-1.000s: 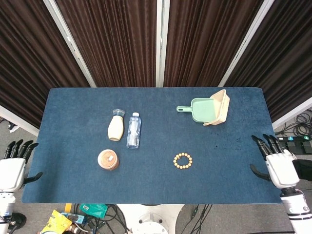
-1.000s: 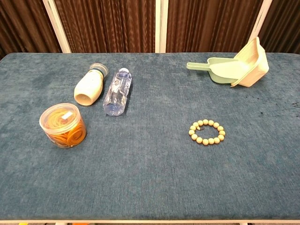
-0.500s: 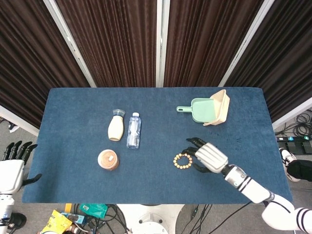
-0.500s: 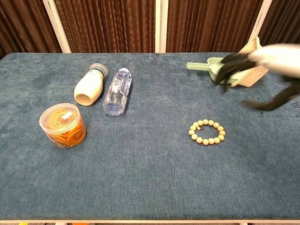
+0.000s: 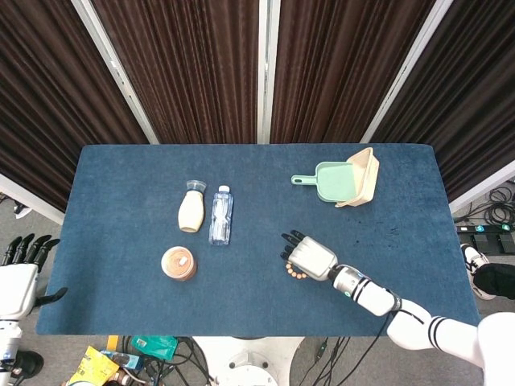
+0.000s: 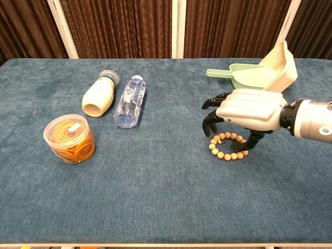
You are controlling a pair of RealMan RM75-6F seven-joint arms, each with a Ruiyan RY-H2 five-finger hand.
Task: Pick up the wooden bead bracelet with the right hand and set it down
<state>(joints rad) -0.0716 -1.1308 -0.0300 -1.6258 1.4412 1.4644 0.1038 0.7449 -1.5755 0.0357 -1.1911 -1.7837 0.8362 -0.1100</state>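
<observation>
While my right robot hand (image 6: 248, 110) hovers palm-down over the bracelet (image 6: 229, 146), its fingers (image 6: 209, 122) are spread and curled down around the near beads, holding nothing; the bracelet lies flat on the tabletop (image 6: 155, 181); I judge this the reach-to-grasp step; next, lower and close fingers on the beads, then lift.

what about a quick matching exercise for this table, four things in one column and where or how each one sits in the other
Things:
1. water bottle
2. wooden bead bracelet
3. green dustpan
4. tub of rubber bands

Places or states:
A. upright near the front left of the table
B. under the right hand
C. back right, against a beige bin
D. lying on its side beside a cream bottle

Pairs: 1-D, 2-B, 3-C, 4-A
</observation>
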